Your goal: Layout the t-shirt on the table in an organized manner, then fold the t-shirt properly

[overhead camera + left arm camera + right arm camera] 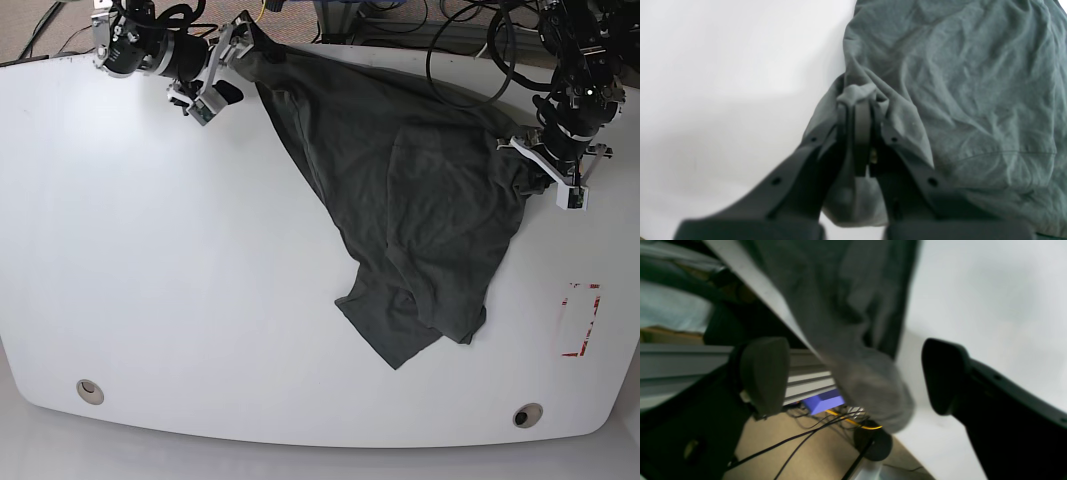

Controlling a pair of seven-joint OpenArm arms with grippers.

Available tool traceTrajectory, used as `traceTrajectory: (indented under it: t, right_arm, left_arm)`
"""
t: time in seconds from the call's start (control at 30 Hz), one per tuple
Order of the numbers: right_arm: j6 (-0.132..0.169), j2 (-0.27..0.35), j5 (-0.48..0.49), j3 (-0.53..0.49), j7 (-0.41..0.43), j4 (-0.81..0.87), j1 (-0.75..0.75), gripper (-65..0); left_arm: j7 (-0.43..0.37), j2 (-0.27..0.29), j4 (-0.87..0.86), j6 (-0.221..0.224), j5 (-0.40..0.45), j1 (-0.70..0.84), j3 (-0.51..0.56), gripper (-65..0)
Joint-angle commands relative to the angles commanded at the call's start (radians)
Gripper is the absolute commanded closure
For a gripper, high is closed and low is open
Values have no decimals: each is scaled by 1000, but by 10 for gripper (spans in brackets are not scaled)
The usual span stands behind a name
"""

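The dark grey t-shirt (400, 180) lies wrinkled and askew on the white table (150, 280), running from the far edge to the right side, with a folded tip toward the front. My left gripper (538, 165) is shut on a bunched fold of the t-shirt (857, 95) at its right end; cloth fills the right of that view (957, 83). My right gripper (225, 65) is open at the table's far edge. In the right wrist view its fingers (763, 373) stand wide apart, with a hanging part of the t-shirt (867, 383) between them, untouched.
A red tape rectangle (580, 320) marks the table's right side. Two grommet holes (90, 390) (527, 414) sit near the front edge. Beyond the far edge are cables (450, 40), an aluminium rail (673, 363) and a purple block (823, 401).
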Motion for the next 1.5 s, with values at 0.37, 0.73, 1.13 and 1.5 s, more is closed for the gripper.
traceTrajectory:
  t: [0.37,0.73,1.13,1.5]
  right_arm:
    - [0,-8,-117,-61,5,-18,2,-564]
    - [0,-8,-167,-61,5,-18,11,0]
    - [0,-8,-167,-57,5,-15,12,0]
    - [0,-8,-167,-58,5,-15,12,0]
  left_arm:
    - [0,0,0,0,0,0,0,0]
    - [0,0,0,0,-2,-6,0,0]
    - [0,2,3,0,-3,-28,21,-6]
    - [2,-2,6,0,-5,-20,15,-375]
